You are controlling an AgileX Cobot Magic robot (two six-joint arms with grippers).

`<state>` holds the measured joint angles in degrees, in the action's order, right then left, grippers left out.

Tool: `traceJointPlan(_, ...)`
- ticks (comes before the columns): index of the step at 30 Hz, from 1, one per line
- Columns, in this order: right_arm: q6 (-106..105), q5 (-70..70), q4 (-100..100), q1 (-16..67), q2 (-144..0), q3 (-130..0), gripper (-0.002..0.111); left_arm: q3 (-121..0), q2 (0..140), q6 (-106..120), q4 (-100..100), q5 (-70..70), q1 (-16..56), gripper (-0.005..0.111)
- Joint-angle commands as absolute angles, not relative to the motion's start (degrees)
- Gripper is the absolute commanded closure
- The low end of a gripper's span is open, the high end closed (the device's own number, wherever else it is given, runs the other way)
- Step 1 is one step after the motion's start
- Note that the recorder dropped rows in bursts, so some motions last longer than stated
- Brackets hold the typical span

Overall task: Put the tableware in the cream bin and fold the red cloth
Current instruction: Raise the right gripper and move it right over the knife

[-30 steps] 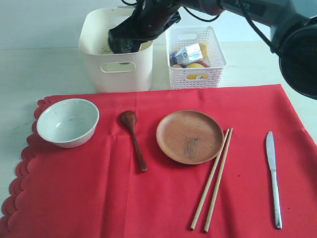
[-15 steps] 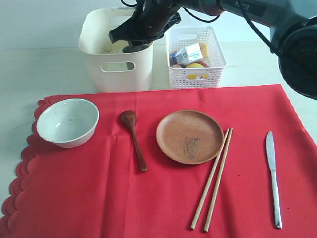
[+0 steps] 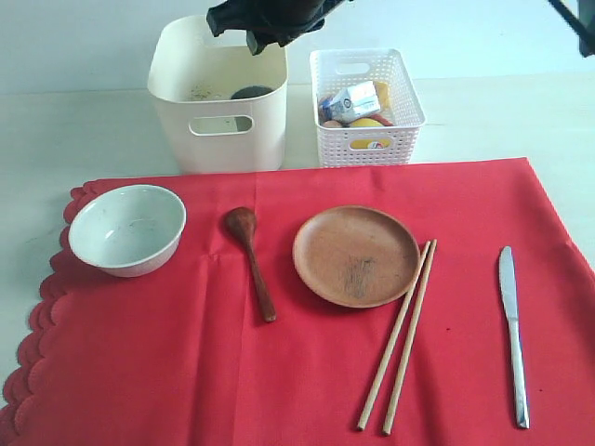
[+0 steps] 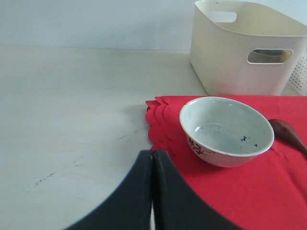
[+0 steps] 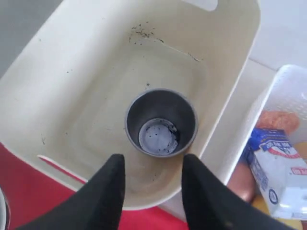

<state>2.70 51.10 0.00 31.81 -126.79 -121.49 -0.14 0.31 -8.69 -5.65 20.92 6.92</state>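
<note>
Pale tabletop is carrying everything you are looking at, with one red cloth lying flat across the lower part of the exterior view, its scalloped edge at the left. On that cloth you are seeing, left to right, one bowl, one wooden spoon, one round wooden plate, two chopsticks lying side by side just right of the plate, and one table knife near the right edge.

Two containers are standing behind the cloth near the top of the frame: the cream bin left of centre and a white lattice basket just to its right. The bin is holding one steel cup, standing upright on its floor. The basket is holding a milk carton and other food, too crowded to count.

Your right fingers are hanging spread apart above the bin, over the cup, gripping nothing. Your left fingers are pressing together, empty, over bare tabletop near the bowl and the cloth's scalloped corner.
</note>
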Motion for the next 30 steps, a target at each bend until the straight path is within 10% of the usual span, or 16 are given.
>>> traceJointPlan(1,2.65,55.97,-1.56,31.57,-123.32,-122.18,0.069,0.0,0.0,-8.96,-5.34,20.41,6.83,0.107)
traceJointPlan(30,-0.37,69.96,-6.69,31.57,-103.6,-107.7,0.069,0.0,0.0,-8.96,-5.34,20.41,6.83,0.107)
